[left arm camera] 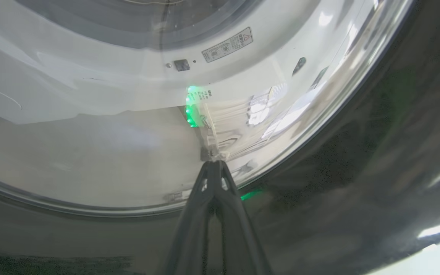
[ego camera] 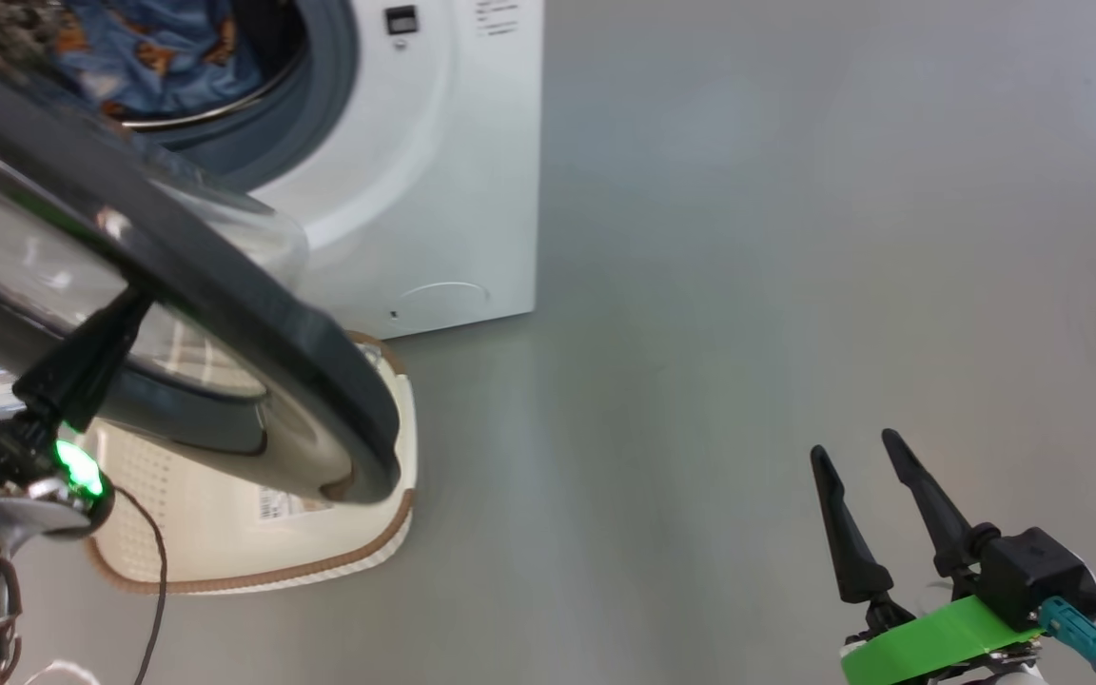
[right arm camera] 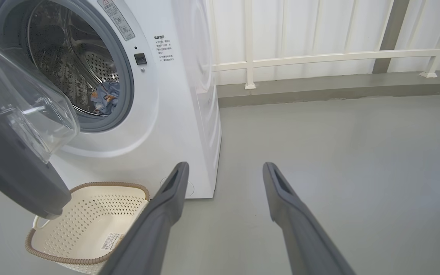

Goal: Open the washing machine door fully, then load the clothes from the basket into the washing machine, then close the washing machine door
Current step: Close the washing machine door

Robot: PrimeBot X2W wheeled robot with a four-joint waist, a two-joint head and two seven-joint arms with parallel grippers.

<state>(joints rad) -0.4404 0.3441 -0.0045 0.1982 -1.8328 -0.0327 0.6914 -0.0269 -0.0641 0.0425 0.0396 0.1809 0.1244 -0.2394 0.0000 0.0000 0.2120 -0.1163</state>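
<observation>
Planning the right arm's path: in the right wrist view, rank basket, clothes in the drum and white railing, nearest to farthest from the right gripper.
From the right gripper:
1. basket, lower left, on the floor.
2. clothes, upper left, inside the drum.
3. white railing, top, along the far wall.

At the frame's upper left the clothes (ego camera: 144,57) lie in the washing machine (ego camera: 453,190), with the door (ego camera: 272,333) before it, over the basket (ego camera: 225,547).
</observation>
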